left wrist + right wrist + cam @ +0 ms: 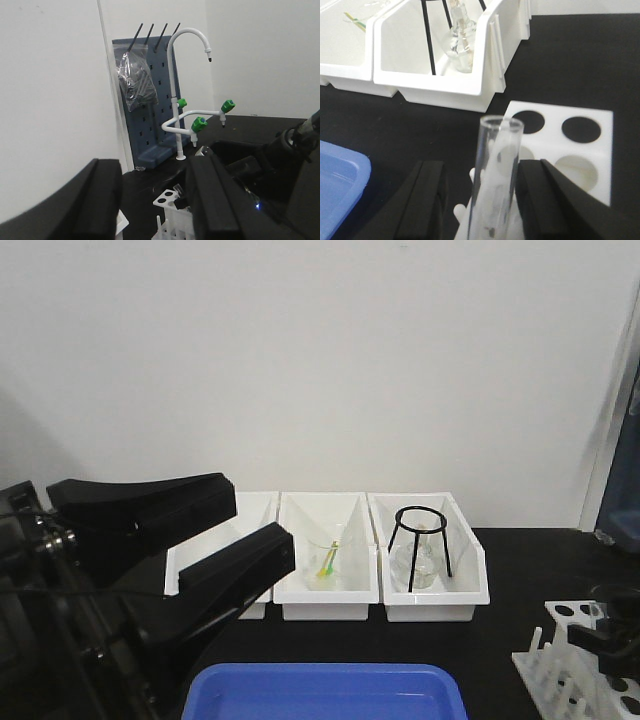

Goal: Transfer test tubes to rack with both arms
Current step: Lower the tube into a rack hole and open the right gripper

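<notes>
Test tube (pixel 496 175) — clear cylindrical glass; white holed rack (pixel 570 145).

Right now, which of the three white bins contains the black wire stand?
The right-hand bin, nearest the rack: the black tripod stand sits in it over a clear flask. The middle bin holds no stand.

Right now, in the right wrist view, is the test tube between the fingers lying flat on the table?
No, the test tube stands upright between the two black fingers, its open rim up, in front of the white rack.
</notes>
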You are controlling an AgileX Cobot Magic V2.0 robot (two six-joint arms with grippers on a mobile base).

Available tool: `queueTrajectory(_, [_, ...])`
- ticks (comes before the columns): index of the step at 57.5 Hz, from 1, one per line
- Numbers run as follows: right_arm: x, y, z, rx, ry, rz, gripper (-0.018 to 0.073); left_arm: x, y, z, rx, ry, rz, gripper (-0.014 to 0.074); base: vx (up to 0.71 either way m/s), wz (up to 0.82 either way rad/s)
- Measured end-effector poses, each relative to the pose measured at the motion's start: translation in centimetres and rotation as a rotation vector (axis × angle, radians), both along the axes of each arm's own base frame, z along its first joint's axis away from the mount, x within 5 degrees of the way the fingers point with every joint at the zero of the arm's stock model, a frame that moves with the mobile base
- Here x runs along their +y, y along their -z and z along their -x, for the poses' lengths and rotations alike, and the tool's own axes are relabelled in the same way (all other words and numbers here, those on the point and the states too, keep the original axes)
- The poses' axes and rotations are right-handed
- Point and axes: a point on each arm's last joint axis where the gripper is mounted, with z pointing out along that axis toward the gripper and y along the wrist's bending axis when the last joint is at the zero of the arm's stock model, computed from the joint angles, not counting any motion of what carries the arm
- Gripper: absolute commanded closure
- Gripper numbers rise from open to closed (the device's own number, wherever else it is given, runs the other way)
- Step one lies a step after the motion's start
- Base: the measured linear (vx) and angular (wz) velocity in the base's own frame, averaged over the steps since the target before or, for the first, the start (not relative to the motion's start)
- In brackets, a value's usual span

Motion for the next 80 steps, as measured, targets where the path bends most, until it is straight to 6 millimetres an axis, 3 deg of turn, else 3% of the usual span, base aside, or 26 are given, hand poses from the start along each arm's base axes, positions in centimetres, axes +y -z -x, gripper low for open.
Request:
queueTrajectory(9, [0.0,-3.8,0.0,-0.098,0.003,0.048,0.0160,0.0,0.0,0.0,0.000,0.000,0.000,0.0171,0.00,0.00])
queueTrajectory(21, [0.6,-11.3,1.1,-0.268,0.028,0.074,0.0176,0.0,0.0,0.0,0.001,0.000,-0.002,0.0171,0.00,0.00])
queueTrajectory(29, [1.6,-16.2,3.4,-0.343,0.084,0.025,0.0326,-0.1,0.4,0.0,0.030,0.009,-0.031,0.0211,0.00,0.00])
queueTrajectory(37, [3.4,-20.7,7.4,-0.385,0.117,0.033,0.0574,-0.1,1.0,0.0,0.072,0.017,-0.090,0.0385,0.00,0.00])
queueTrajectory(44, [5.7,-23.5,11.8,-0.376,0.085,0.127,0.0569,0.6,1.7,-0.8,0.118,-0.028,-0.145,0.0614,0.00,0.00])
queueTrajectory(46, [6.5,-24.2,13.2,-0.384,0.079,0.149,0.0568,0.9,1.8,-1.2,0.131,-0.049,-0.152,0.0620,0.00,0.00])
queueTrajectory(52, [8.4,-24.9,17.2,-0.395,0.094,0.141,0.0568,2.3,2.3,-2.6,0.211,-0.139,-0.154,0.0618,0.00,0.00])
queueTrajectory(60, [10.7,-22.5,20.7,-0.386,0.072,0.109,0.0568,4.1,3.3,-4.0,0.300,-0.239,-0.228,0.0618,0.00,0.00])
queueTrajectory(71, [12.4,-17.3,22.8,-0.324,0.014,0.088,0.0567,6.6,4.6,-5.2,0.399,-0.374,-0.332,0.0617,0.00,0.00])
queueTrajectory(80, [12.3,-15.6,23.3,-0.316,0.056,0.086,0.0567,7.5,6.1,-5.7,0.435,-0.425,-0.349,0.0617,0.00,0.00])
